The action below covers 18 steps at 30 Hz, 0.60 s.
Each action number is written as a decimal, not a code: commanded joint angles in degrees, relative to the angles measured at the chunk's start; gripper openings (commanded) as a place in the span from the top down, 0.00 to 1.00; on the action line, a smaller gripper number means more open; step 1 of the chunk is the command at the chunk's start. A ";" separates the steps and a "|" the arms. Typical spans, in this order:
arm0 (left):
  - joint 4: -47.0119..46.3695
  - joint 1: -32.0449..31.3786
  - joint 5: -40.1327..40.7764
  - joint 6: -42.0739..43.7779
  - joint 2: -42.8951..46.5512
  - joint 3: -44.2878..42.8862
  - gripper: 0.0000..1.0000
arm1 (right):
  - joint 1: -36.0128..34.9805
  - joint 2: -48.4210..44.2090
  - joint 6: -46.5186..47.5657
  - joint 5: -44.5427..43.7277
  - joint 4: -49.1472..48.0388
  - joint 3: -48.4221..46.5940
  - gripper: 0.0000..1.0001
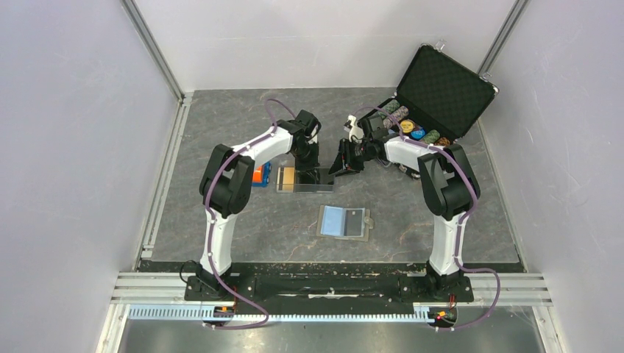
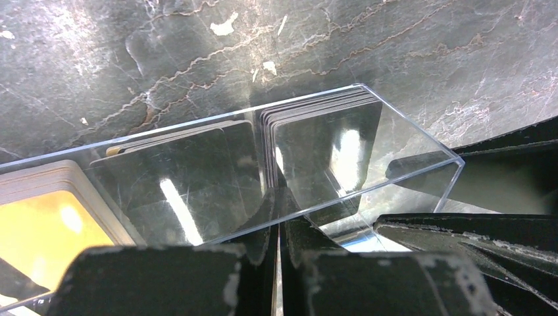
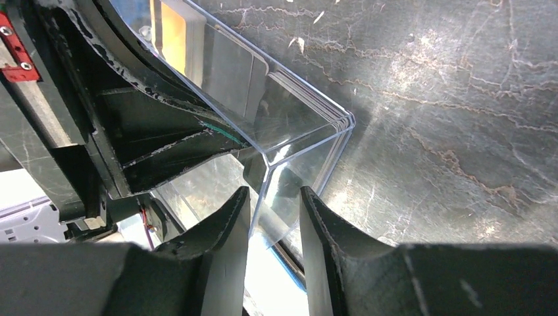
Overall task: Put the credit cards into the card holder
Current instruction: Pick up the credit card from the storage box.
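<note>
**Cards in the clear tray, both grippers at its walls**

Your credit cards sit inside the clear tray (image 2: pixel 395 178). The black cards (image 2: pixel 322 138) are stacked at its right end. The orange-tan card (image 2: pixel 46 230) lies on a pale stack at its left end. A further dark card lies flat between the two stacks.

The card holder (image 1: pixel 344 220) is apart from the tray, on the side towards the arm bases and a little to the right. It lies open and flat, with its pale blue-grey inside facing up.

Your left gripper (image 2: pixel 278 217) is at the tray's long wall. Its fingers are pressed together, and the thin clear wall runs across their tips.

Your right gripper (image 3: pixel 273 210) is at the tray's right end. Its fingers (image 3: pixel 230 227) stand narrowly apart with the tray's corner between them. You cannot tell from the wrist view whether they press on the plastic or only straddle it.

Just beside the tray's left end, an orange and blue object (image 1: pixel 260 174) is partly hidden by the left arm. Well beyond the tray's right end, past the right arm, a black briefcase (image 1: pixel 441 88) stands open with poker chips inside. Everything rests on the grey marbled table (image 1: pixel 221 220).
</note>
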State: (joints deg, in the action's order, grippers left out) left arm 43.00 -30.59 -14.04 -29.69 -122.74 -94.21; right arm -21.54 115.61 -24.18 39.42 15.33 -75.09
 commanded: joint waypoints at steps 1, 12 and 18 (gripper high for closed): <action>-1.31 -1.37 -0.30 1.89 2.54 0.57 0.98 | -0.93 -2.36 -0.21 3.12 -0.48 0.90 0.67; 0.15 -2.44 1.42 2.42 5.08 0.50 0.98 | -0.91 -3.10 0.33 3.21 -0.65 2.14 0.67; 0.86 -3.47 1.54 2.80 4.86 0.38 0.98 | -0.91 -3.62 0.22 3.21 -0.71 2.65 0.67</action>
State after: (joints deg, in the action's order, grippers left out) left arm 44.40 -32.67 -11.77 -28.95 -120.62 -93.14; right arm -21.56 114.72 -24.38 40.14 14.85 -73.47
